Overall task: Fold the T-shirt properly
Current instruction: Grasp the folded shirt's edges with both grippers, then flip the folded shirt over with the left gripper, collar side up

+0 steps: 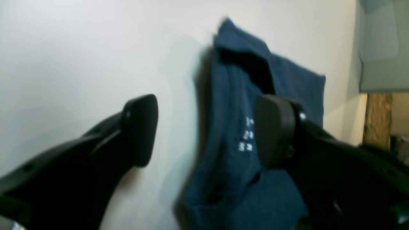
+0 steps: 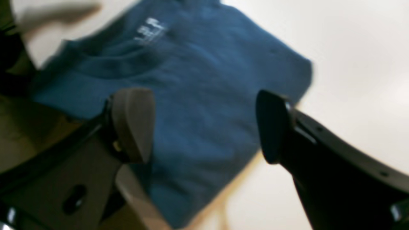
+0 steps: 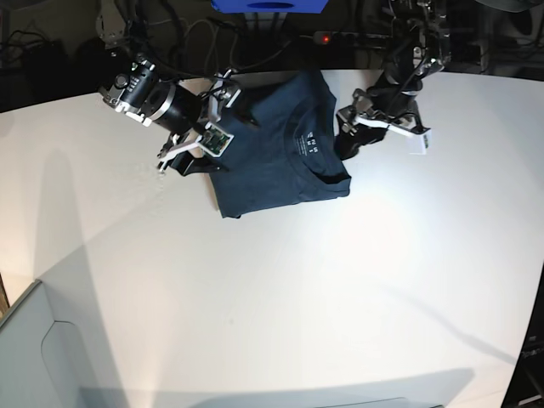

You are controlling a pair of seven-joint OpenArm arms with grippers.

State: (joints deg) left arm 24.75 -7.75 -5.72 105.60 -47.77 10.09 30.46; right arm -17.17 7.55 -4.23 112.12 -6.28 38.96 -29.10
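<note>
T-shirt (image 3: 276, 161) lies folded near the worktop's (image 3: 340, 289) far edge, between both arms. Left pincer (image 1: 204, 131) and right pincer (image 2: 204, 126) gape wide, empty, flanking its short sides.

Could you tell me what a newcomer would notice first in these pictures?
The dark blue T-shirt, folded into a compact shape with its collar label showing, lies at the far side of the white table. The left gripper and the right gripper flank it, both open and holding nothing.

T-shirt (image 2: 204, 95) blurred in both wrist views; label print (image 1: 247, 139) illegible.
</note>
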